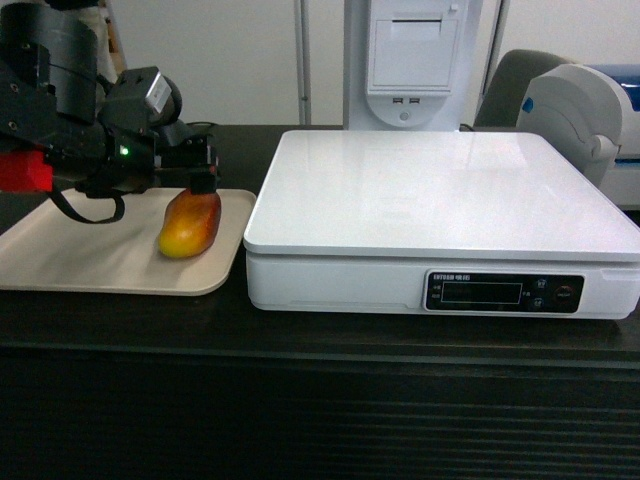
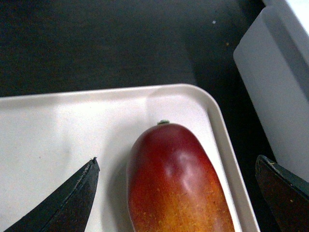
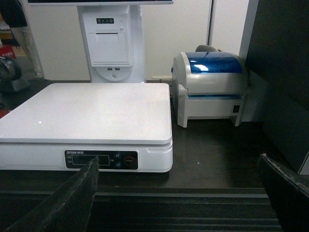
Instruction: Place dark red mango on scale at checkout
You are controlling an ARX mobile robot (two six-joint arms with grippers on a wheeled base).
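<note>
Left gripper point(image 2: 176, 193) spread wide, one finger either side of the dark red mango point(image 1: 190, 224), gripping nothing. Mango lies on the beige tray point(image 1: 80, 262), at nine o'clock of the scale point(image 1: 440, 215) on the checkout point(image 1: 320, 400). Right gripper point(image 3: 178, 193) gapes wide too, holding nothing.

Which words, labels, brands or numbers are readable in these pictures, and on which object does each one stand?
Nothing can be read with certainty.
Scale: small white print above its dark display, too blurred to read in both the head and right wrist views.
Scale buttons: markings too small.
Printer: no readable label.
Mango and tray: no text.
</note>
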